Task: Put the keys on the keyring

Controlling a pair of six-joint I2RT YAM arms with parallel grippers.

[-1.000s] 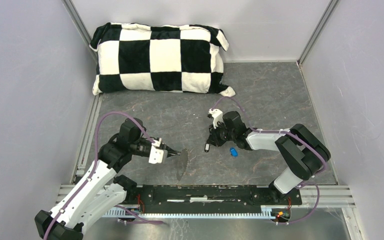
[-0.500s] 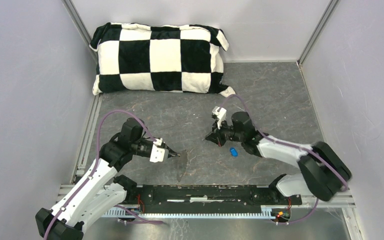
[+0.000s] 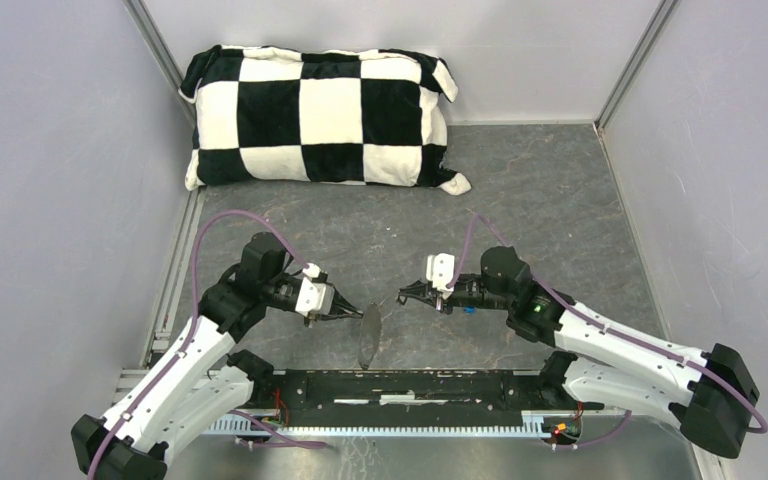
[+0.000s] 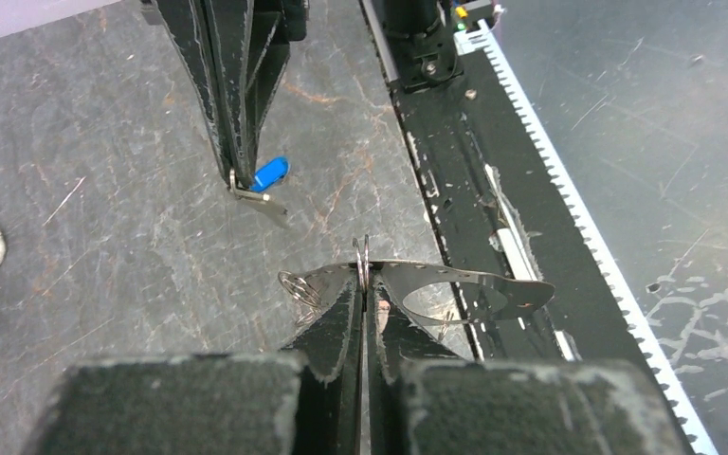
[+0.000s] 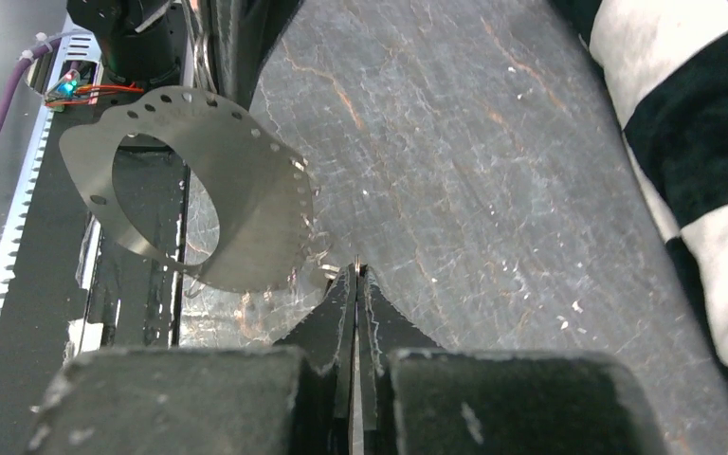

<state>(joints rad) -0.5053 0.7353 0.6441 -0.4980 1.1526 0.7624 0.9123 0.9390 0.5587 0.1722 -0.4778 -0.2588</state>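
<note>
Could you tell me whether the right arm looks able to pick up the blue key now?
Probably not yet: its fingers are shut on the other key, and the blue key lies behind them.

Keyring (image 5: 256, 199) of dull silvery metal; blue key (image 4: 270, 173) with glossy plastic head.

Shut jaws of the left gripper (image 4: 364, 284) pinch the flat silvery hole-rimmed keyring (image 4: 474, 289); a blue-headed key (image 4: 270, 173) lies at eleven o'clock.
</note>
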